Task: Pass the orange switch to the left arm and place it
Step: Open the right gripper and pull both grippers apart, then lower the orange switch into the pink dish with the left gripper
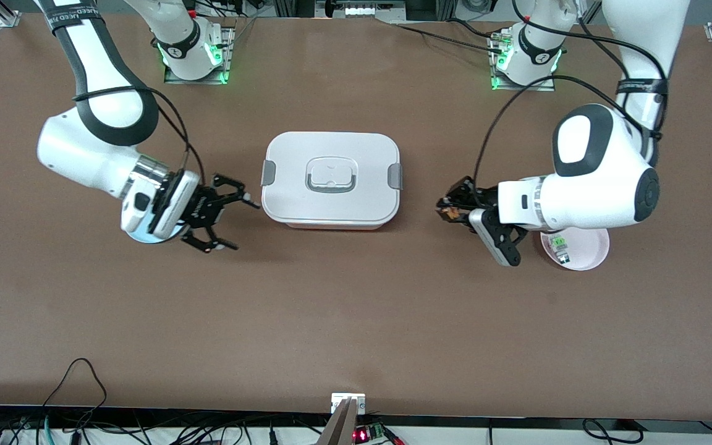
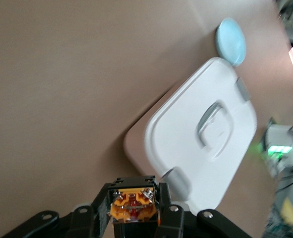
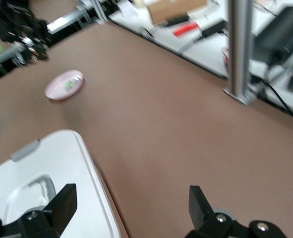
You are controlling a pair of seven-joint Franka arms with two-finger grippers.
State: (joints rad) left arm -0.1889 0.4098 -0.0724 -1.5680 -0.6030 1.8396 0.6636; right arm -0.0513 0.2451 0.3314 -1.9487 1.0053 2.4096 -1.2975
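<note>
The orange switch [image 1: 449, 213] is small and black with an orange end. My left gripper [image 1: 447, 209] is shut on it over the table, between the white lidded box [image 1: 331, 179] and a pink plate. In the left wrist view the switch [image 2: 133, 207] sits between the black fingers of the left gripper [image 2: 134, 194], with the box [image 2: 205, 134] just ahead. My right gripper [image 1: 225, 213] is open and empty, beside the box at the right arm's end. In the right wrist view the right gripper [image 3: 131, 206] shows wide-apart fingers, with the box's edge [image 3: 62, 163] between them.
The pink plate [image 1: 584, 250] holds a small clear-and-green component [image 1: 559, 245] under the left arm's wrist; it also shows in the right wrist view [image 3: 64, 85]. A light blue plate [image 1: 143, 236] lies under the right arm's wrist and shows in the left wrist view [image 2: 231, 41].
</note>
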